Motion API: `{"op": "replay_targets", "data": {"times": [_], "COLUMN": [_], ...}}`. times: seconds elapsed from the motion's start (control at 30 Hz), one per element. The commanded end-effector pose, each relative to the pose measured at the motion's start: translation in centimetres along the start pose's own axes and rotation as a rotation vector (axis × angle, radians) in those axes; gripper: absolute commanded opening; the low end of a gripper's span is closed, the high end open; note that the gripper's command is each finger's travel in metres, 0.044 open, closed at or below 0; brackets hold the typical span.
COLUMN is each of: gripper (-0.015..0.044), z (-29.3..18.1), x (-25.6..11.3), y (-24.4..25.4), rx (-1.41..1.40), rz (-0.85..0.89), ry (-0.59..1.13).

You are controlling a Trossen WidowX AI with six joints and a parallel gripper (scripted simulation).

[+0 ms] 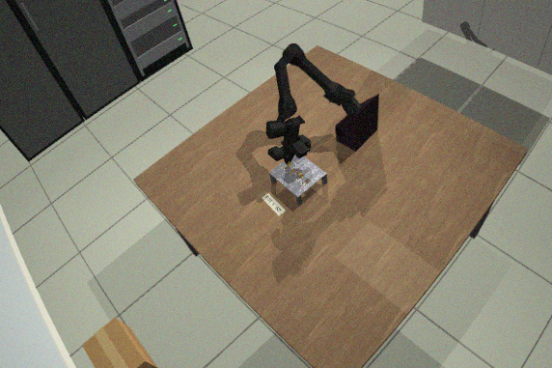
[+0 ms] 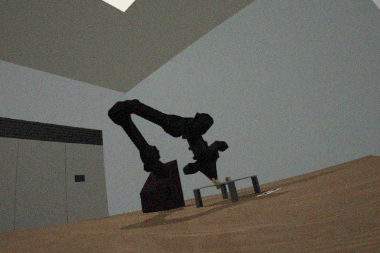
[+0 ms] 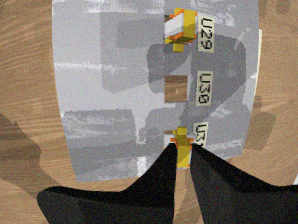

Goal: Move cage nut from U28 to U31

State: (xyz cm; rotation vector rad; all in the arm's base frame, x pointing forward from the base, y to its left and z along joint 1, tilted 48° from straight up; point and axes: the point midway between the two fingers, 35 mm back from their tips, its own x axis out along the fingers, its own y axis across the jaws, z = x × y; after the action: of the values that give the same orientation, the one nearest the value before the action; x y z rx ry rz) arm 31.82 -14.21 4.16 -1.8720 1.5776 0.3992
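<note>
A yellow cage nut (image 2: 216, 184) (image 3: 183, 154) with orange edges was pinched by the gripper (image 2: 215, 180) (image 3: 181, 148) beside a partly hidden "U31" label (image 3: 200, 135); "U29" and "U30" were printed farther along.

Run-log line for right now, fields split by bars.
gripper: shut on nut | place: at U31 | other nut: at U29 | seating: unclear

The rail plate (image 1: 311, 169) (image 2: 207, 186) (image 3: 100, 95) looks like smooth, streaky, brushed metal. Matt wood grain covers the table (image 1: 217, 194) (image 2: 299, 213) (image 3: 25, 50), while the arm (image 1: 311, 69) (image 2: 149, 111) appears dull black plastic or coated metal.
</note>
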Motion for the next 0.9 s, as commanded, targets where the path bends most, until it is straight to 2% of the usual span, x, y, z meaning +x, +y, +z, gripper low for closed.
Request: {"op": "replay_targets", "data": {"times": [0.0,0.87], "gripper": [0.0023,0.0023], "z": [0.05,0.05], "x": [0.01,0.07], "y": [0.00,0.20], "rx": [-0.004,-0.004], "rz": [-0.004,-0.040], "ry": [-0.003,-0.003]}}
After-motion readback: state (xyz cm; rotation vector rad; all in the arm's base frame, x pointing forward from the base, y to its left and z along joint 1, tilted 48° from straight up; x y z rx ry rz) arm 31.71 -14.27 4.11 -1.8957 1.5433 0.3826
